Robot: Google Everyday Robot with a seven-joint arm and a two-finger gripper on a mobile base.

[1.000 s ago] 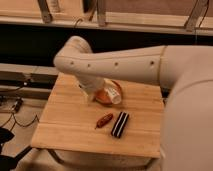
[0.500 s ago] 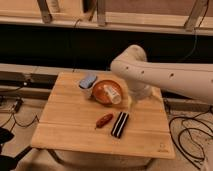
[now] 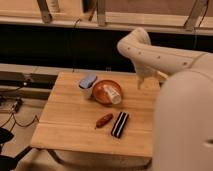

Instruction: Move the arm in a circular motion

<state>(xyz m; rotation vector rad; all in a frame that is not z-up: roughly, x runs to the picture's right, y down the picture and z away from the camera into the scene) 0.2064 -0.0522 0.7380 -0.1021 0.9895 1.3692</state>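
Arm (image 3: pixel 165 57) reaches in from three o'clock, elbow bent at the tabletop's one o'clock corner

One cream-white arm with dark dots fills the right side; its jaws (image 3: pixel 142 83) hang just under the elbow over the far right edge, and whether they are open or closed, or hold anything, I cannot tell. On the pale wooden tabletop (image 3: pixel 65 125) are one orange bowl (image 3: pixel 102 93) with a pale item inside, one blue-topped cup (image 3: pixel 87 85) touching it at nine o'clock, one reddish-brown piece (image 3: pixel 104 120) and one dark striped bar (image 3: pixel 119 124) toward six o'clock. Metal rails run behind; cables lie on the floor at left
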